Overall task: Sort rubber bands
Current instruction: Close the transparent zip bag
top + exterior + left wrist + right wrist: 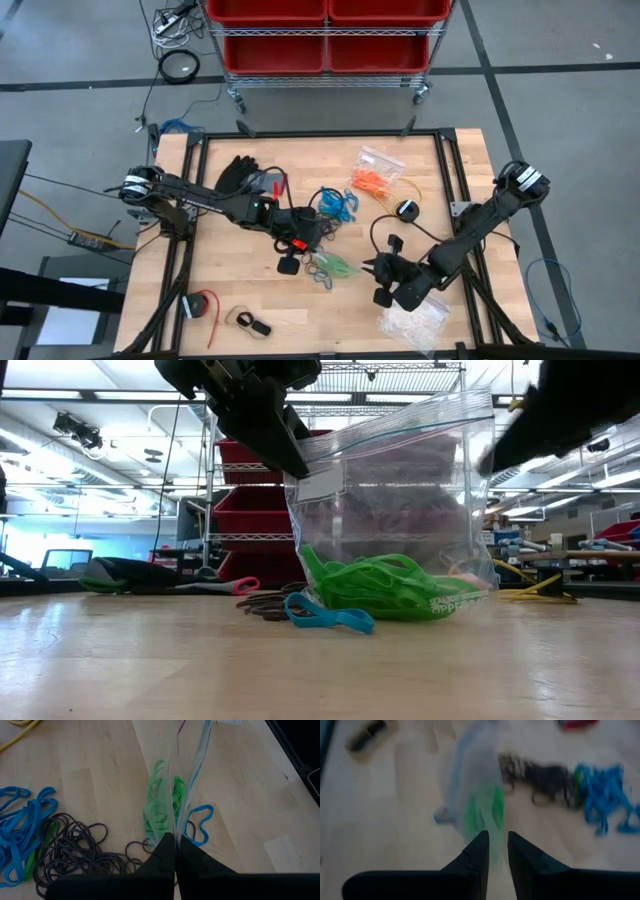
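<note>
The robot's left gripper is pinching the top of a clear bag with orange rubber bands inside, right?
Not quite. The left gripper does pinch the top of the clear bag, but the rubber bands inside are green, not orange. The low view shows this clearly, and the left wrist view shows it too.

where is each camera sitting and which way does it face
High: overhead, straight down; both arms show.
Low: table height, level at the clear bag of green bands; left gripper enters above.
Left wrist: past shut fingers pinching the bag.
Right wrist: past its fingers toward the bag.
All share the bag.
</note>
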Controlling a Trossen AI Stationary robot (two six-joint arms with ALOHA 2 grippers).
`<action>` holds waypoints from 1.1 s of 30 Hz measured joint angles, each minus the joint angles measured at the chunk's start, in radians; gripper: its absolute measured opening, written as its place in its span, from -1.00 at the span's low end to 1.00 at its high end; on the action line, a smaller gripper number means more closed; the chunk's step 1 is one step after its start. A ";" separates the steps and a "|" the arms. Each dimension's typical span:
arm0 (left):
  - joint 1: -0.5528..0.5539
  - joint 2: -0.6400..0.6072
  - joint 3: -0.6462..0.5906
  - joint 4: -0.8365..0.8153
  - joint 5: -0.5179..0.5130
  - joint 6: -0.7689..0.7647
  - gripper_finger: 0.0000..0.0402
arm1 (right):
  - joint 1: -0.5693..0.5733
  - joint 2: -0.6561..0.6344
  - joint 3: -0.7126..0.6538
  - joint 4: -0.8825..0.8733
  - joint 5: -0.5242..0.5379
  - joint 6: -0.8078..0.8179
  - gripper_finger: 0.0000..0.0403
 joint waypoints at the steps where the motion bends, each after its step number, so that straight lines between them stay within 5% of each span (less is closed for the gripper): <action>1: 0.000 0.000 0.000 0.000 0.000 0.000 -0.97 | 0.000 0.000 0.000 -0.032 -0.025 0.034 -0.70; 11: 0.000 0.000 0.000 0.006 0.000 0.000 -0.96 | 0.021 0.000 0.000 0.046 -0.061 0.053 -0.47; 20: 0.000 0.000 0.000 0.005 0.000 -0.008 -0.96 | 0.021 0.000 0.000 0.085 0.008 0.039 -0.17; 33: 0.000 0.000 0.000 0.005 0.000 -0.008 -0.96 | 0.005 0.000 0.000 0.131 0.076 -0.012 -0.39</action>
